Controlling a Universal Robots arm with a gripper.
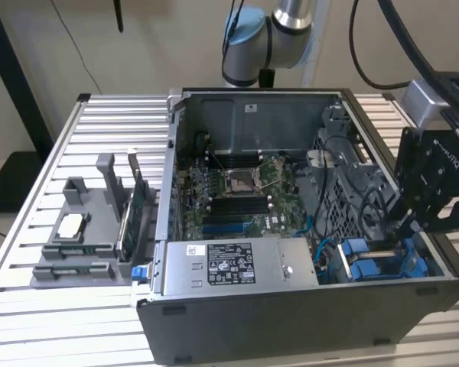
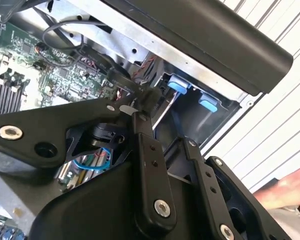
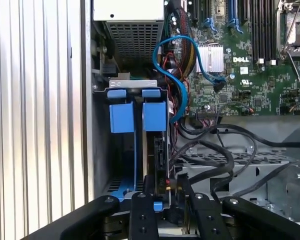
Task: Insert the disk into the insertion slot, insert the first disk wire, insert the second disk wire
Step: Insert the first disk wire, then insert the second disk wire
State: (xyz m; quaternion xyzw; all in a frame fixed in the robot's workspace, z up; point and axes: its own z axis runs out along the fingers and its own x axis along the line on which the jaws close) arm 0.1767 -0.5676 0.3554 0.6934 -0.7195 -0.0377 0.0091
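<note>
My black gripper (image 1: 410, 228) reaches down into the open dark computer case (image 1: 291, 321) at the exterior view's right, over the insertion slot (image 1: 371, 264) with its blue rails. In the first wrist view the disk (image 3: 159, 150) stands edge-on inside the insertion slot (image 3: 132, 84), under a blue carrier tab (image 3: 154, 115). The gripper (image 3: 166, 194) is open beside a black disk wire connector (image 3: 170, 186) right at the disk's near edge. Black cables (image 3: 225, 160) trail away from it. The second wrist view has the gripper (image 2: 139, 102) open next to that connector beside the blue tabs (image 2: 177, 85).
A grey power-supply box (image 1: 237, 264) lies by the case's front wall, and the motherboard (image 1: 237, 191) lies behind it. A blue data cable (image 3: 177, 75) loops near the bay. A grey parts holder (image 1: 76, 237) sits on the slatted table at the exterior view's left. A hand (image 2: 285, 192) rests outside the case.
</note>
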